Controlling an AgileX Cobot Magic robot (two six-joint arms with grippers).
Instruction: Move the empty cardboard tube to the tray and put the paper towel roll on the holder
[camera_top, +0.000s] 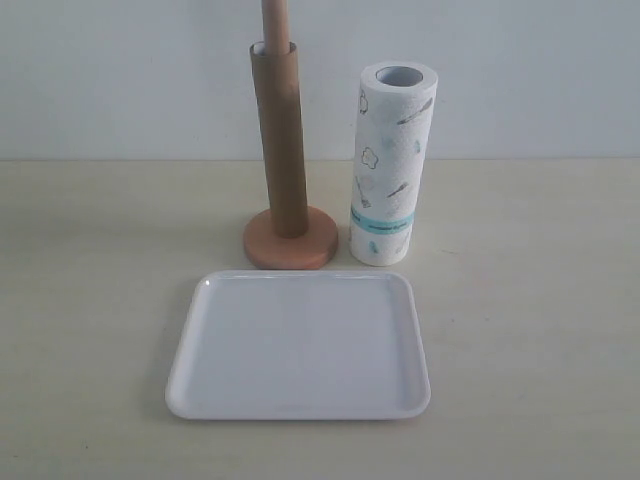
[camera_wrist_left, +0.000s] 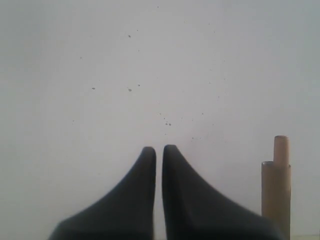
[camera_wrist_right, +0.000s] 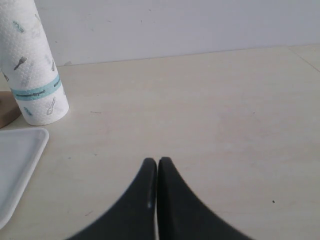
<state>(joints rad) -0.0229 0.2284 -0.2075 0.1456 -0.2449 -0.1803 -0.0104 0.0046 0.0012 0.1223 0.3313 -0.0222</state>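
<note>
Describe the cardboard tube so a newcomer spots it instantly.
Start at the white tray; just behind it stands a wooden holder with a round base. The tube is sleeved upright over its pole. It is plain brown, thinner than the printed white roll standing beside it.

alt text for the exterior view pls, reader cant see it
A brown cardboard tube stands sleeved over a wooden holder on a pale table, with a printed paper towel roll upright just right of it. An empty white tray lies flat in front of both; no arms are visible.
</note>
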